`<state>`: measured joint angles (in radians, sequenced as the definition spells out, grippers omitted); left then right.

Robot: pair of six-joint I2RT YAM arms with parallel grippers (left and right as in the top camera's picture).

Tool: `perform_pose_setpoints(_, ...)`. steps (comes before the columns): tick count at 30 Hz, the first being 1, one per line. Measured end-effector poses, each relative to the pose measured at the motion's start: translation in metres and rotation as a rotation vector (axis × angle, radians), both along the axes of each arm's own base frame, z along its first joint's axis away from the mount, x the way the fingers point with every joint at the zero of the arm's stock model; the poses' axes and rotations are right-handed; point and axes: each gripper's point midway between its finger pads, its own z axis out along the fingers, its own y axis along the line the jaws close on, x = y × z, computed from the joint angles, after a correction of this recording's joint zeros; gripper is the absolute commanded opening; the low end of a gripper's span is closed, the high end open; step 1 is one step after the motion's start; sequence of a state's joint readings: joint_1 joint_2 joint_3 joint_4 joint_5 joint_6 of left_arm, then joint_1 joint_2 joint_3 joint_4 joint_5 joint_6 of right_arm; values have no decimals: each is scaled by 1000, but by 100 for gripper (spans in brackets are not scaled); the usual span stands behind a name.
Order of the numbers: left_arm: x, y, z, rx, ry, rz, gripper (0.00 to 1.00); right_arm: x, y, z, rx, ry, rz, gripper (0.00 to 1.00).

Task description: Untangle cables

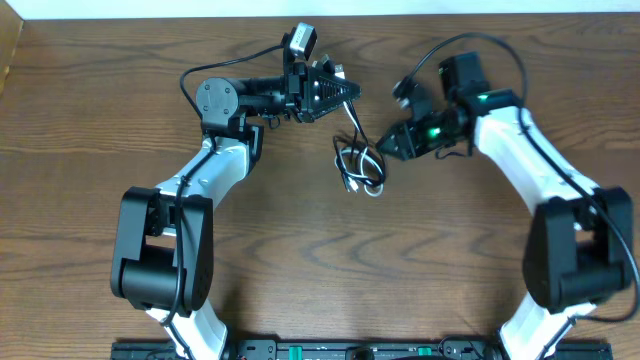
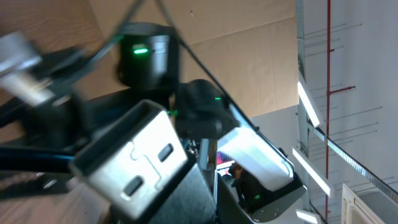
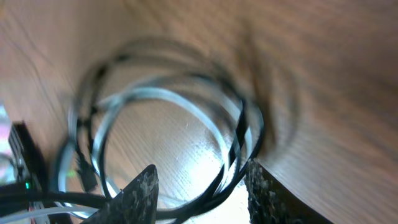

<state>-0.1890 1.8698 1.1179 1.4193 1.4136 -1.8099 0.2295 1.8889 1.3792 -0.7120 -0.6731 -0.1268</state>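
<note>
The cables (image 1: 360, 165) hang in a small looped bundle of black and white cords above the table's middle. My left gripper (image 1: 347, 91) is shut on a cable, which hangs from its tip down to the bundle. That cable's silver USB plug (image 2: 134, 158) fills the left wrist view, very close to the camera. My right gripper (image 1: 388, 143) is open just right of the bundle. In the right wrist view, its two fingers (image 3: 202, 186) straddle the edge of the loops (image 3: 186, 118), black cords and a white one.
The brown wooden table (image 1: 300, 260) is bare beneath the bundle. The right arm (image 2: 249, 155) shows in the left wrist view, beyond the plug. Thick black robot wires arc above both wrists.
</note>
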Motion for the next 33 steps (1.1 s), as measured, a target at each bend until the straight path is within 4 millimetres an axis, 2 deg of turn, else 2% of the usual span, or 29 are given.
perform_pose_setpoints(6,1,0,-1,0,9,2,8,-13,8,-35,-23,30,121,41)
perform_pose_setpoints(12,1,0,-1,0,10,2,7,-10,26,-65,-75,-42,224,42)
perform_pose_setpoints(17,1,0,-1,0,9,3,7,-11,31,-82,-151,-45,227,35)
perform_pose_setpoints(21,1,0,-1,0,-2,4,7,-9,26,-87,-194,-10,168,33)
perform_pose_setpoints(23,1,0,-1,0,-6,4,7,-11,23,-88,-206,25,129,26)
perform_pose_setpoints(26,1,0,-1,0,-16,6,8,-16,17,-92,-234,88,74,4)
perform_pose_setpoints(27,1,0,-1,0,-19,6,7,-17,14,-93,-250,109,50,1)
perform_pose_setpoints(33,1,2,-13,38,13,-19,8,-21,-24,-102,-440,278,-275,1)
